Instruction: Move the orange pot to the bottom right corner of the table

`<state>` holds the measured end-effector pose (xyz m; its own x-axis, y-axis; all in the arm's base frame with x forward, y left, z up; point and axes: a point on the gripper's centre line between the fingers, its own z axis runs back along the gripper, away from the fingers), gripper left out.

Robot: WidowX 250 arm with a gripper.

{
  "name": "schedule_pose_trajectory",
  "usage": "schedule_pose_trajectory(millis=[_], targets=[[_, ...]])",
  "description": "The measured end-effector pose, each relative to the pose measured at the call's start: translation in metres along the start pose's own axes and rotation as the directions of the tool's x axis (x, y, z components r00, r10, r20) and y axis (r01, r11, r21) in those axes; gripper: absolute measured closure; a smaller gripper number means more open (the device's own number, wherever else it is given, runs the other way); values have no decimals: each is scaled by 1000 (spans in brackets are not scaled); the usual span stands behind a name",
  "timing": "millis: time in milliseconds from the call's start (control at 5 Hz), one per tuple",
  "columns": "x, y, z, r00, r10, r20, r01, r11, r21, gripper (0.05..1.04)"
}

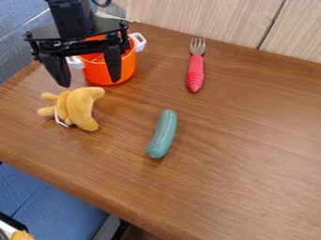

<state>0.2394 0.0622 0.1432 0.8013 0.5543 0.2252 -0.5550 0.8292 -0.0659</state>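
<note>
The gripper (pixel 89 82) hangs by the pot (pixel 110 72), its fingers spread apart. A plush toy (pixel 80 108), a teal stick (pixel 163 134) and a fork (pixel 196 70) lie on the table (pixel 251 140).

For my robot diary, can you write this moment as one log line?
gripper open by orange pot | pot upright, far from goal corner | red-handled fork, yellow plush on table

Looks down at a slant from above the worktop (pixel 244 159), facing pale wood panels (pixel 188 16), near enough to crop the worktop's right side.
</note>
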Motion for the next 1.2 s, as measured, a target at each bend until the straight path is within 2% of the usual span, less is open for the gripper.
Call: schedule_pose_trajectory(millis=[200,400,800,1000,1200], targets=[[-2,0,-5,1000,-2,-22,2,1000,8,83],[11,-4,-7,1000,-21,-18,21,1000,10,83],[56,-19,-11,996,-86,16,85,996,7,83],[71,-28,-27,984,-176,-6,176,984,-7,83],[78,-31,-43,974,-226,-36,226,974,6,83]])
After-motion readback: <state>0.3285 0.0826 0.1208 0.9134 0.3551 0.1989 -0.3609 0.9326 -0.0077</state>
